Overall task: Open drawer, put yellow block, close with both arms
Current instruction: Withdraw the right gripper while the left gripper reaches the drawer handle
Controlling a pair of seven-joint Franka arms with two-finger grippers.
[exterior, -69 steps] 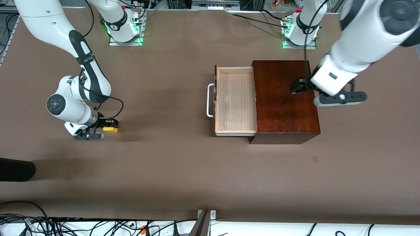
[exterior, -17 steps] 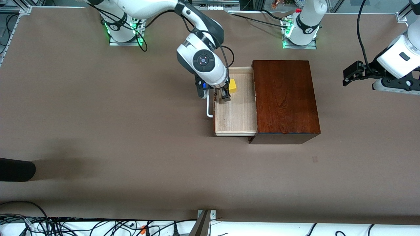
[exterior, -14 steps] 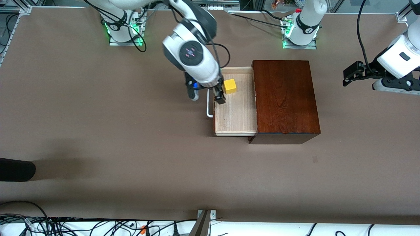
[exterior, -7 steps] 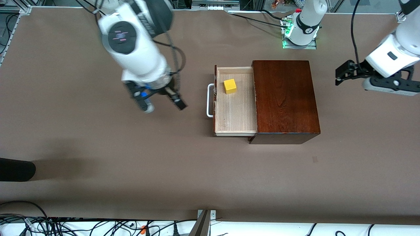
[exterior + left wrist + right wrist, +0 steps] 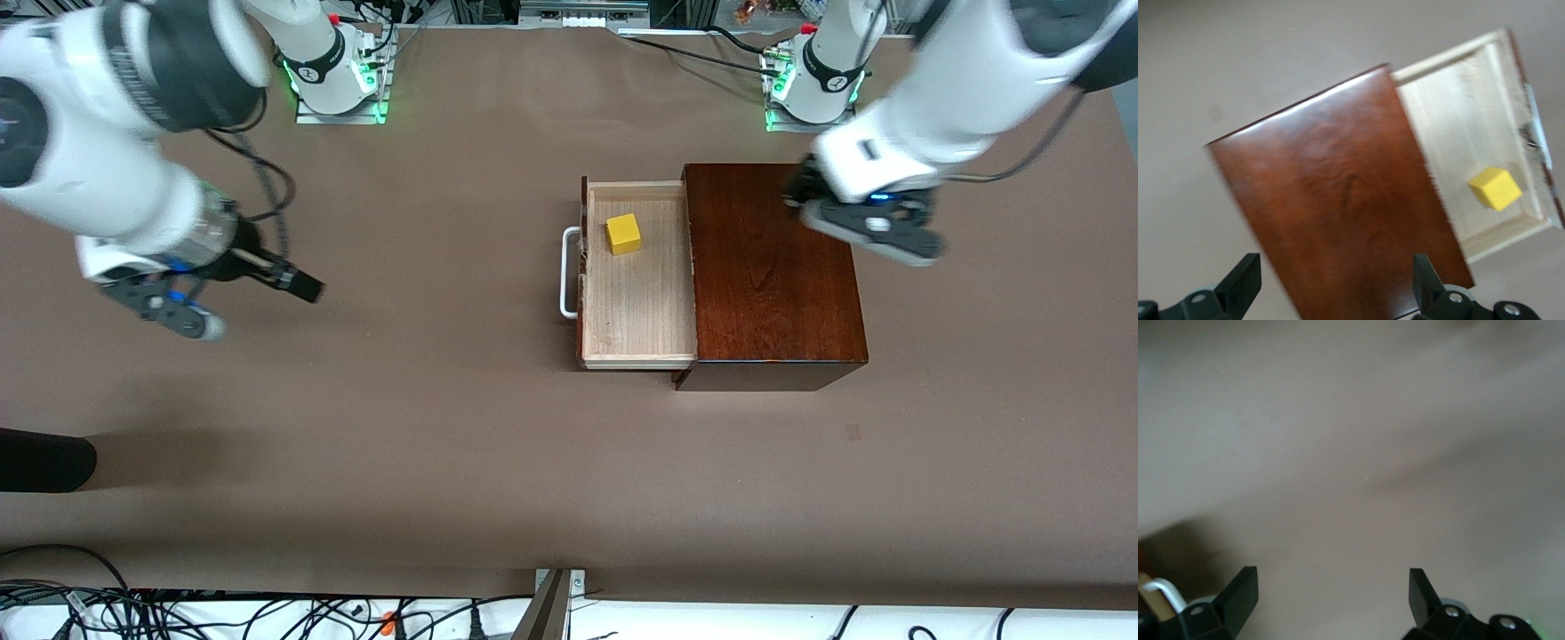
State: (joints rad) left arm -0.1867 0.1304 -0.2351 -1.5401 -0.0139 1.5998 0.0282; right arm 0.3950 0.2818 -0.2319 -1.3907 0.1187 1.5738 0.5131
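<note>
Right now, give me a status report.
Left gripper open over wooden box. Right gripper open, over bare table. Yellow block in open drawer. Nothing blocking.

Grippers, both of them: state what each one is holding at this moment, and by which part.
Nothing is held. The left gripper is open over the wooden box; the right gripper is open over bare table. The yellow block lies free in the drawer.

Pale raw-looking wood drawer (image 5: pixel 638 302), glossy reddish-brown wooden box (image 5: pixel 773 276), matt brown table (image 5: pixel 444 427)

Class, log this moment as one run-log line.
yellow block: in open drawer | right gripper: open, over bare table | left gripper: open, over wooden box
</note>
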